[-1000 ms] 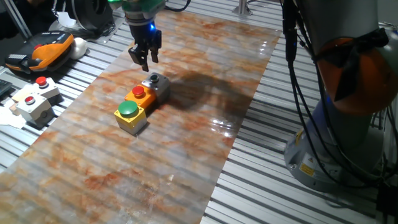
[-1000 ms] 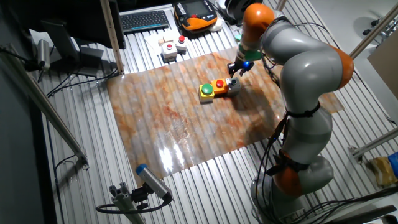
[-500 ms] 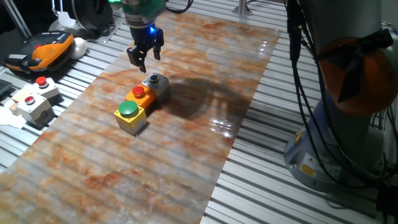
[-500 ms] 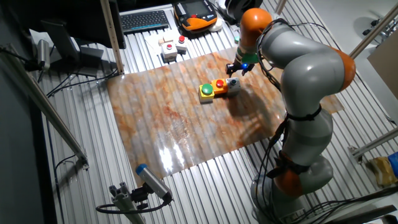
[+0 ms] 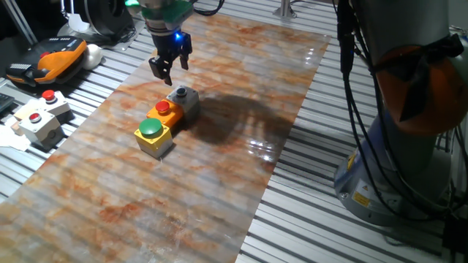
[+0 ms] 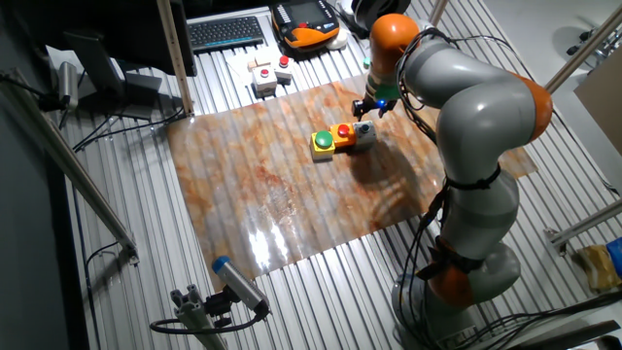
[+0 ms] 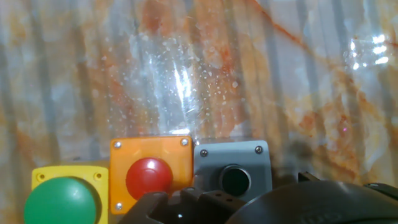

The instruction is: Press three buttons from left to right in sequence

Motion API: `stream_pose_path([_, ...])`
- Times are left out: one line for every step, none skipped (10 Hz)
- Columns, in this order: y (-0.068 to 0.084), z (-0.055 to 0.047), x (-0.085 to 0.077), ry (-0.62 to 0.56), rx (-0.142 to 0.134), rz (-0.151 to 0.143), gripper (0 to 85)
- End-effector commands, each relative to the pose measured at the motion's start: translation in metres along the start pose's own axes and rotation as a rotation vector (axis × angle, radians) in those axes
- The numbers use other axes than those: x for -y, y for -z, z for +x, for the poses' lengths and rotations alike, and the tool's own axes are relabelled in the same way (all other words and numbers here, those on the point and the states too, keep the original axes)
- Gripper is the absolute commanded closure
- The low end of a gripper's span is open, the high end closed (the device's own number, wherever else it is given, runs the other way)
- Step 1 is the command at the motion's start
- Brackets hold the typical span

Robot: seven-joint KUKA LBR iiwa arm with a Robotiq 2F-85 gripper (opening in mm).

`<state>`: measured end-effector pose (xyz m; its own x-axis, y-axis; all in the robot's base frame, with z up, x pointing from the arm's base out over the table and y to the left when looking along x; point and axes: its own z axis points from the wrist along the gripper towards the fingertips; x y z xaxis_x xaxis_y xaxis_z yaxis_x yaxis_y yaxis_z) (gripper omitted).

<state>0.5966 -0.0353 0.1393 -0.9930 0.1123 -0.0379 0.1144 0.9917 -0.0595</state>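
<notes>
Three button boxes stand touching in a row on the marbled mat: a yellow box with a green cap (image 5: 151, 131), an orange box with a red cap (image 5: 164, 109) and a grey-white box with a small dark cap (image 5: 183, 96). They also show in the other fixed view, yellow (image 6: 323, 142), orange (image 6: 342, 133) and grey (image 6: 364, 131), and in the hand view, yellow (image 7: 62, 198), orange (image 7: 150, 173) and grey (image 7: 231, 174). My gripper (image 5: 168, 70) hangs in the air above and just behind the grey box, touching nothing. It also shows in the other fixed view (image 6: 363, 108). Its fingertips do not meet.
Two pale beige boxes with red caps (image 5: 38, 117) sit on the slatted table left of the mat (image 5: 219, 183). An orange and black pendant (image 5: 55, 58) lies behind them. The arm's base (image 5: 409, 146) stands to the right of the mat.
The gripper has stayed in the same place. The button boxes have not moved.
</notes>
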Motion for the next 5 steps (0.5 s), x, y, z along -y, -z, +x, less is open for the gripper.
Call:
stream_pose_path([-0.011,-0.003,0.007,0.006,0.001,-0.014,17.0])
stream_pose_path([-0.021,-0.004,0.013,0.009,0.005,-0.032,17.0])
stream_pose_path([-0.027,-0.004,0.016,0.015,0.007,-0.037,17.0])
stream_pose_path([-0.028,-0.003,0.017,0.016,0.001,-0.043,17.0])
stream_pose_path([-0.029,-0.002,0.018,0.024,-0.003,-0.047,17.0])
